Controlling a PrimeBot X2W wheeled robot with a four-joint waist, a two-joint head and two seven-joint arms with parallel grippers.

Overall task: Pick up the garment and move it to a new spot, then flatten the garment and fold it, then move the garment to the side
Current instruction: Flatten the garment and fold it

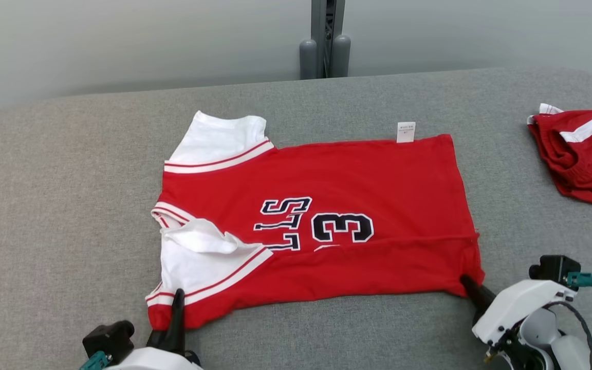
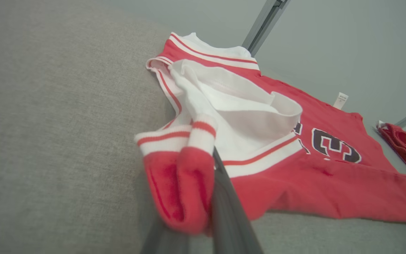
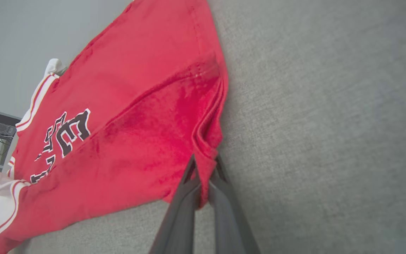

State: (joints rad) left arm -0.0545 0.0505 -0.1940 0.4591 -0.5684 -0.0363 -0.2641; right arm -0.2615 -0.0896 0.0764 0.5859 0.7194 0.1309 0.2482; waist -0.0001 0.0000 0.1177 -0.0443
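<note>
1. Garment (image 1: 327, 205): red jersey with white sleeves, striped trim, a dark numeral 3 and lettering. It lies spread across the middle of the grey counter (image 1: 44, 216), neck end toward the robot's left and hem toward its right. The near sleeve is rumpled, and a crease runs along the near part.
2. Label (image 1: 406, 131): small and white, sticking out from the garment's far edge.
3. Left gripper (image 1: 177, 304): jaws together, clamped on the garment's near left corner at the striped trim. In the left wrist view the cloth bunches over the dark fingers (image 2: 224, 211).
4. Right gripper (image 1: 469, 283): jaws together, clamped on the near right hem corner. In the right wrist view the hem is pinched between the fingers (image 3: 182, 211).
5. Second red-and-white garment (image 1: 584, 154): crumpled at the counter's far right, well apart from the jersey.
6. Grey post (image 1: 325, 38): upright behind the counter's far edge.
</note>
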